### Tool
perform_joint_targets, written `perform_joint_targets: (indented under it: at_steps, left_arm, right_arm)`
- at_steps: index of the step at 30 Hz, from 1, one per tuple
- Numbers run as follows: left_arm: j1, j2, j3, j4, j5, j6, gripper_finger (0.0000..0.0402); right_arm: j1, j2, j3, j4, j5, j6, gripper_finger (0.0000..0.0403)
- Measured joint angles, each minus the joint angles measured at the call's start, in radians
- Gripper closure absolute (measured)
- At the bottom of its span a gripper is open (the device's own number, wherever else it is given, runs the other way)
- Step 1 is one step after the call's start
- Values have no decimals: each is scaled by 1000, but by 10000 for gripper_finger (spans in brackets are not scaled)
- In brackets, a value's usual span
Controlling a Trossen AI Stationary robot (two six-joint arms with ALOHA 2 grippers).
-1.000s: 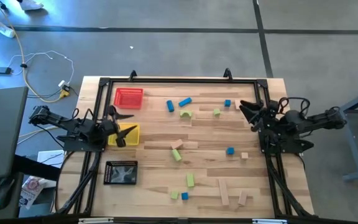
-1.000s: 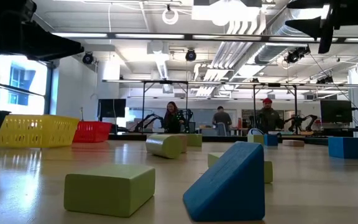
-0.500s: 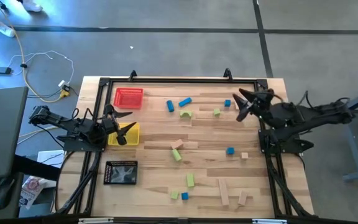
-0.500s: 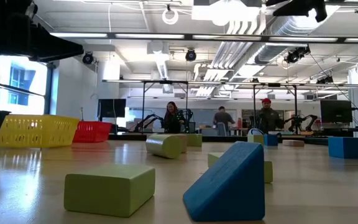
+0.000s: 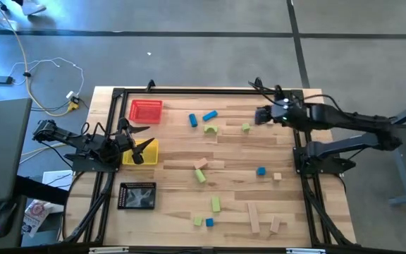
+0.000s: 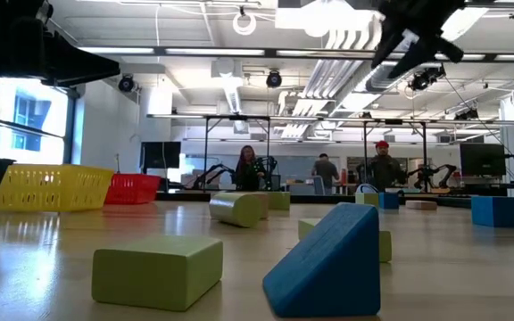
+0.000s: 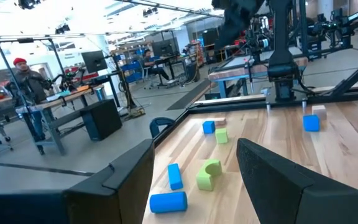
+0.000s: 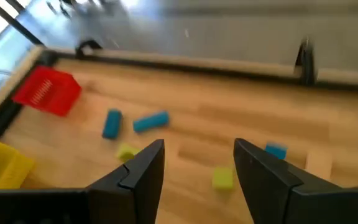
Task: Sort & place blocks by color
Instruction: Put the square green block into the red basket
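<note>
The blocks [image 5: 217, 162] are scattered loose over the middle and right of a wooden table [image 5: 175, 212], none of them in a tray. At the left edge, the left gripper [image 5: 138, 141] is held over a yellow tray [image 5: 148, 150], its fingers spread and empty. A red tray [image 5: 146, 111] is set behind it and a black tray [image 5: 137, 195] in front. Near the table's middle, a blue cylinder [image 5: 209, 115], a blue bar [image 5: 192, 120] and a green arch [image 5: 210, 130] are grouped close together. Farther right, a green cube [image 5: 246, 127] is seen. The right gripper [image 5: 260, 115] is raised above the far right part, fingers apart and holding nothing, over a small blue cube [image 8: 275, 151].
</note>
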Motion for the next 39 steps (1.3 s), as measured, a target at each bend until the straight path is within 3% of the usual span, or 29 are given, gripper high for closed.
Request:
perform_joint_targets:
  at_steps: [4, 19, 31, 39]
  left_arm:
    - [0, 0, 0, 0, -7, 0, 183]
    - [0, 0, 0, 0, -7, -18, 183]
    - [0, 0, 0, -1, -7, -18, 183]
    - [0, 0, 0, -1, -7, -18, 183]
  right_arm:
    - [-76, 87, -14, -9, -115, 48, 224]
    - [-207, 408, -14, 29, -308, 46, 224]
    - [-276, 582, -14, 144, -392, -19, 224]
    - [-281, 644, -14, 149, -389, -16, 224]
